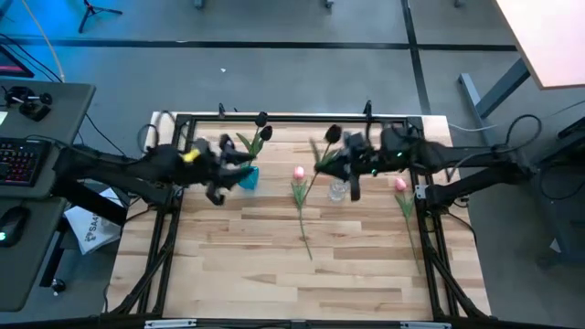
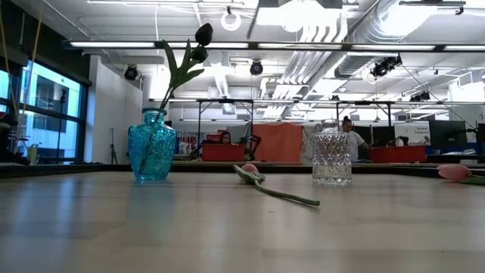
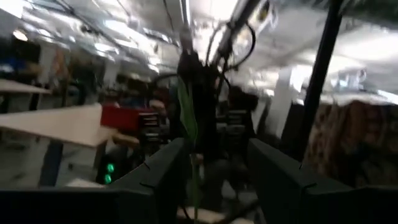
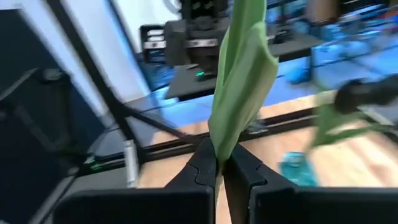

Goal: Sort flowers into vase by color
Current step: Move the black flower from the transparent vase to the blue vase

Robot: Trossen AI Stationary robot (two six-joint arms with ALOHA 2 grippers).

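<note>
A blue glass vase [image 2: 151,155] stands on the table with two dark-headed tulips [image 2: 198,45] upright in it. My left gripper [image 1: 239,163] is open beside and above this vase. In the left wrist view the green stem between its fingers [image 3: 168,174] is that of the tulip in my right gripper, farther off. My right gripper [image 1: 331,164] is shut on a third dark-headed tulip [image 1: 332,134], above the clear glass vase [image 2: 331,155]. Two pink tulips [image 1: 299,174] [image 1: 400,185] lie flat on the wood. My right gripper pinches the dark tulip between its two fingers at a green leaf wrapped round the stem [image 4: 219,146]. The leaf and stem stand up out of the shut fingertips [image 4: 202,168]. The flower is lifted clear of the table and does not show in the low view.
The pink tulip in the middle [image 2: 250,170] lies with its stem running toward the near edge, between the two vases. The other pink head [image 2: 455,172] lies by the right frame rail. A black metal frame [image 1: 274,119] borders the table. Bare wood [image 1: 274,274] lies toward the near edge.
</note>
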